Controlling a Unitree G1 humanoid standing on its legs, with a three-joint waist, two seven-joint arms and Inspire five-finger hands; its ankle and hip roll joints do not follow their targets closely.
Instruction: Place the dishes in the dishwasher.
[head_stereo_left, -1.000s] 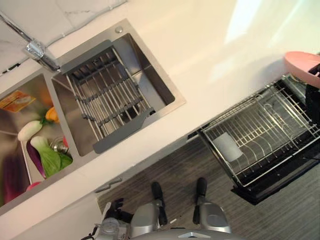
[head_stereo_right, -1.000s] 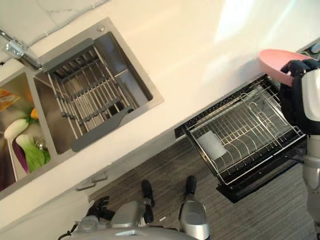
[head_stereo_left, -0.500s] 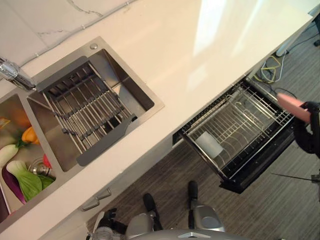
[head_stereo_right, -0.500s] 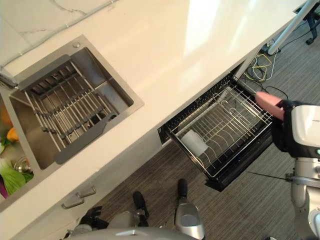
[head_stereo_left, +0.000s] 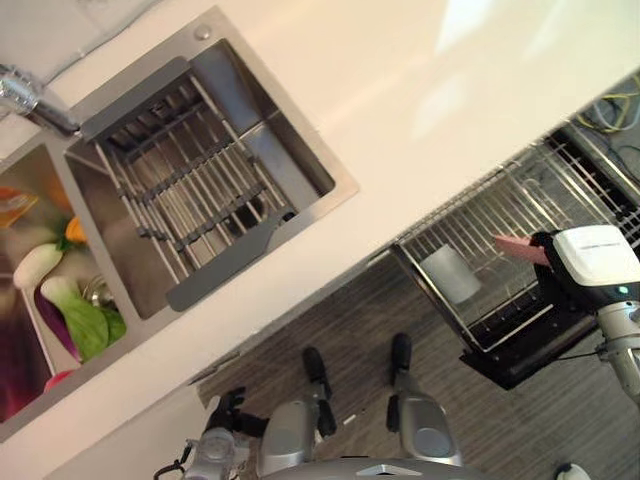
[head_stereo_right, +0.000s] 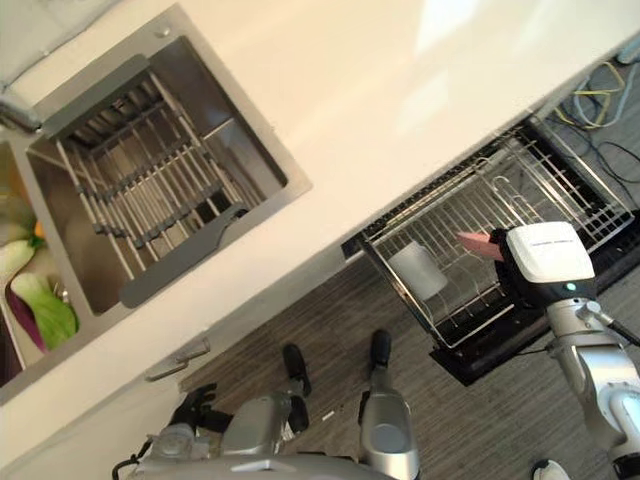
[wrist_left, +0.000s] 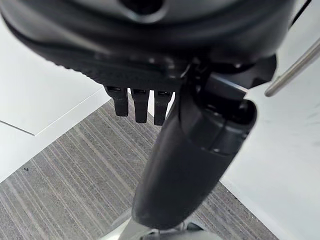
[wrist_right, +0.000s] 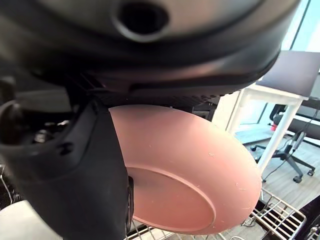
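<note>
My right hand (head_stereo_left: 585, 265) is over the front part of the pulled-out dishwasher rack (head_stereo_left: 480, 205), shut on a pink plate (wrist_right: 190, 175). The thumb (wrist_right: 85, 170) presses on the plate's underside, and the plate (head_stereo_right: 478, 243) sticks out edge-on over the wire rack. A pale cup (head_stereo_left: 450, 275) lies in the rack's near corner, a little to the left of the plate. My left hand (wrist_left: 135, 105) hangs low by my side above the striped floor, fingers relaxed and holding nothing; it also appears as the left hand (head_stereo_left: 225, 410).
A white countertop (head_stereo_left: 420, 90) runs above the rack. A steel sink holds a grey drying rack (head_stereo_left: 200, 190); vegetables (head_stereo_left: 80, 310) lie in the left basin beside a faucet (head_stereo_left: 30, 95). The black dishwasher door (head_stereo_left: 510, 360) juts over the floor. Cables (head_stereo_left: 620, 100) lie beyond.
The view has shifted. My right hand has carried the pink plate from beyond the rack's right end to above the rack. The left hand stays low.
</note>
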